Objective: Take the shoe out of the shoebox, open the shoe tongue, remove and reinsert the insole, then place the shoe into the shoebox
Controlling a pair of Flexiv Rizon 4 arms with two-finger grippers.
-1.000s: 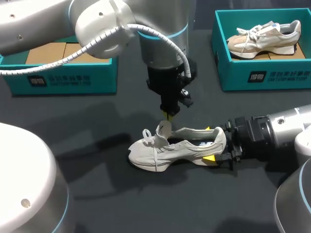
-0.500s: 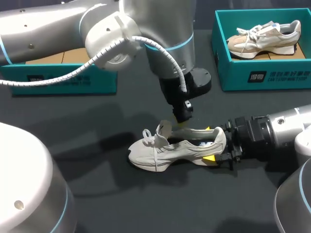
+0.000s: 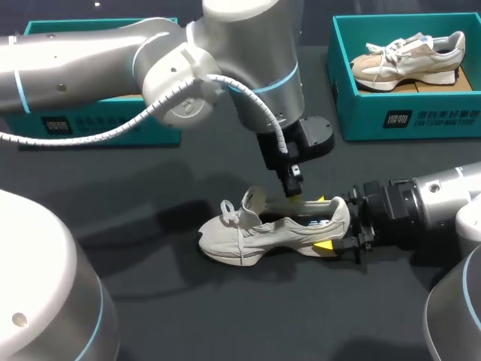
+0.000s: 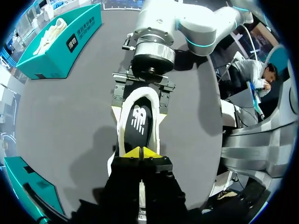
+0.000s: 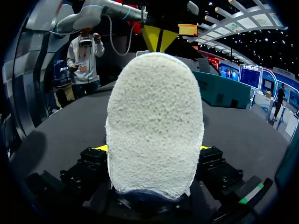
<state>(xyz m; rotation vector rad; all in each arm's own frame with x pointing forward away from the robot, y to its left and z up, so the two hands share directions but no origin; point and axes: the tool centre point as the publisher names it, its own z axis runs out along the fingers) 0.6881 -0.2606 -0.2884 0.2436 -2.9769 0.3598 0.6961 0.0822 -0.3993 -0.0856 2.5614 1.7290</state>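
The pale grey shoe [image 3: 274,229] lies on its sole in the middle of the dark table [image 3: 150,301], outside either box, with its tongue [image 3: 255,200] lifted upright and the laces [image 3: 228,210] loose at the front. Inside it the black insole [image 4: 138,123] lies flat in the opening. The right gripper [image 3: 325,222] is at the heel, level with the table, and grips the heel from both sides: one yellow tip is pressed to each side of the shoe, so the jaws stand as wide apart as the heel. From that arm's own camera the fuzzy back of the heel fills the space between its fingers [image 5: 98,148]. The left gripper [image 3: 291,197] hangs straight above the shoe's opening, just behind the tongue, its two yellow tips drawn together into one point with nothing seen held between them; I cannot tell whether the point touches the insole. Well beyond the heel end, towards the far edge of the table, a teal shoebox [image 3: 406,116] holds another shoe [image 3: 409,60], beige and white. Well beyond the toe end, also at the far edge, is a second teal shoebox [image 3: 98,124], largely hidden by the left arm.
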